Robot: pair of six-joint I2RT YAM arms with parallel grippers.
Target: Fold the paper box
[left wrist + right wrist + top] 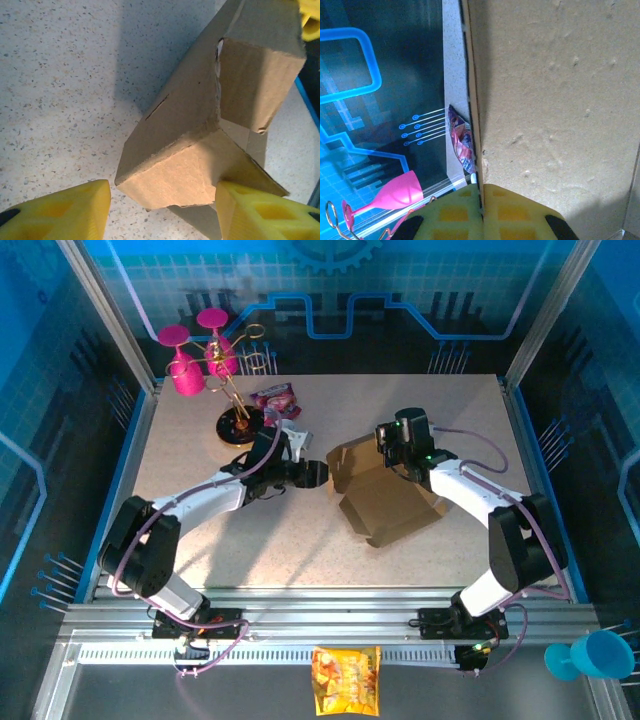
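**Right gripper pinches the box's far wall, left gripper stands open at its corner**

At the far left of the table [280, 550] two pink glasses [185, 365] hang on a wire rack [240, 420]. A purple packet [275, 400] lies just to its right.

The left arm reaches in from the near left toward the middle of the table. The left gripper [315, 474] sits at the left edge of the paper box [385, 495]. In the left wrist view its yellow fingers [65, 210] stand apart, with a folded corner of the box between them. The right-hand finger is against the cardboard. The left-hand one is clear of it, with bare table showing in the gap.

On the frame below the near edge of the table lies an orange packet [346, 680].

The box rests right of centre on the table. It is partly formed: its floor lies flat, and side panels and flaps stand up on the left and far sides.

The right arm comes in from the near right, and the right gripper [388, 438] is at the far side of the box. In the right wrist view its fingers [450, 215] are pressed together on the edge of an upright cardboard panel.

A blue cup [590, 655] sits at the near right corner, off the table.
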